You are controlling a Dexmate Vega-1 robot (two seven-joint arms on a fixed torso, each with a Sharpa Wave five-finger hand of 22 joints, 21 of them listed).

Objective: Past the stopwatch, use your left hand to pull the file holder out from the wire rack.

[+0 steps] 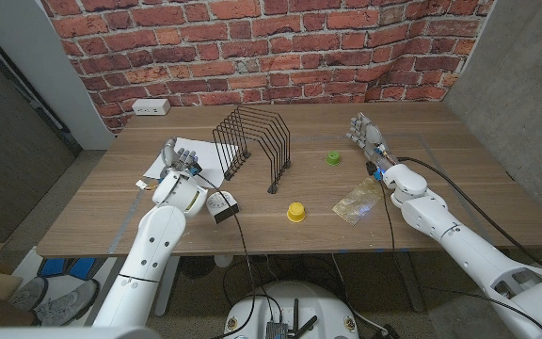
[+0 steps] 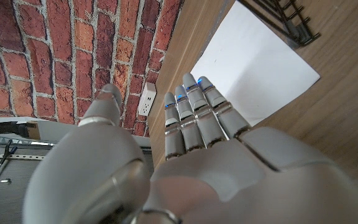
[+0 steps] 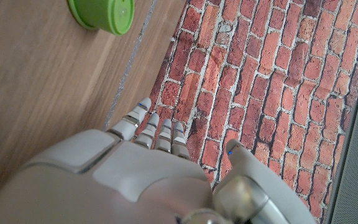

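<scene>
left robot hand sits over the left part of the light wooden tabletop, fingers straight, close together and reaching toward the brick wall, holding nothing. in the left wrist view the same robot hand has its fingertips over the edge of a white sheet of paper, thumb off to the side; contact with the paper can't be told.

right robot hand is at the far right of the tabletop, fingers extended toward the wall, released, nothing in it. right wrist view shows its fingers straight and side by side.

task item: one black wire rack with upright dividers stands mid-tabletop, just right of the left robot hand and apart from it. can't make out a separate file holder in its slots. the white paper lies between rack and left robot hand.

counts:
- one small green round cap, right of the rack, also in right wrist view
- one yellow round cap, near front edge
- one crinkled clear plastic bag, beside the right forearm
- one white power strip at the far left corner
- one white round device by the left wrist, possibly the stopwatch, can't confirm
</scene>
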